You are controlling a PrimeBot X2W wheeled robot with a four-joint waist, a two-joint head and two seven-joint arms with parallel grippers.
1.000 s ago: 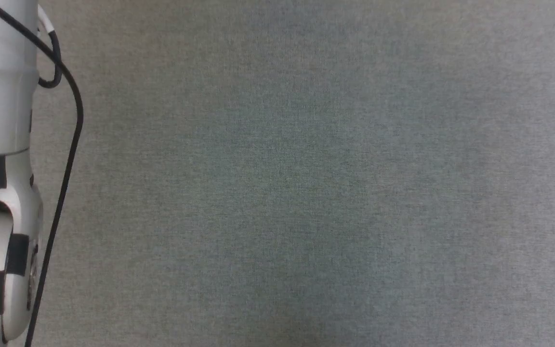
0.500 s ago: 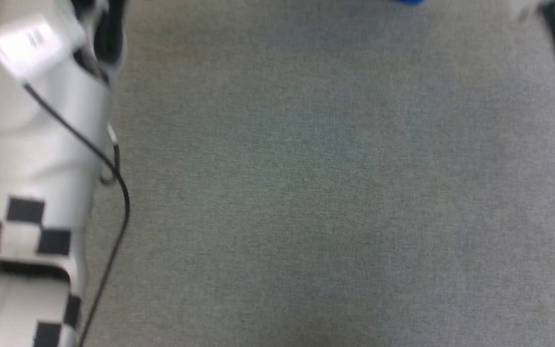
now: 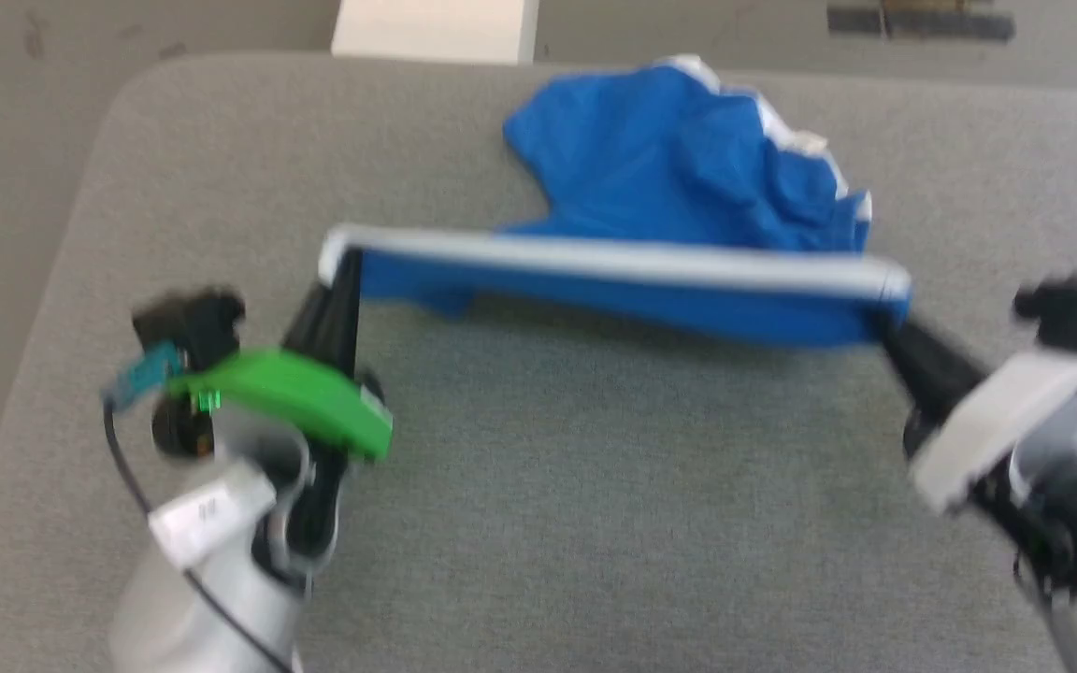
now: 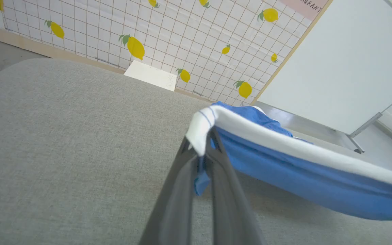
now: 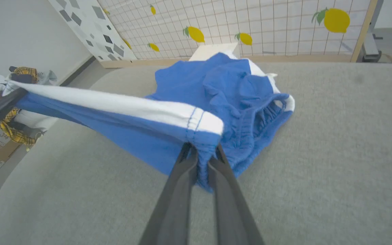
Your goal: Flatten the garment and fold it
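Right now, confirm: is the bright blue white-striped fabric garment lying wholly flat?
No, the left gripper and right gripper hold one edge of the garment raised.

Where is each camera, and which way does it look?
Head view: on the robot's head, looking down at the grey table, showing left gripper and right gripper.
Left wrist view: along the left gripper's fingers toward the lemon wall.
Right wrist view: along the right gripper's fingers, same wall.
All share the garment, stretched between both grippers.

Bright blue shorts [image 3: 679,168], white side stripe stretched taut in the air, the rest crumpled on the grey bench [image 3: 595,486].
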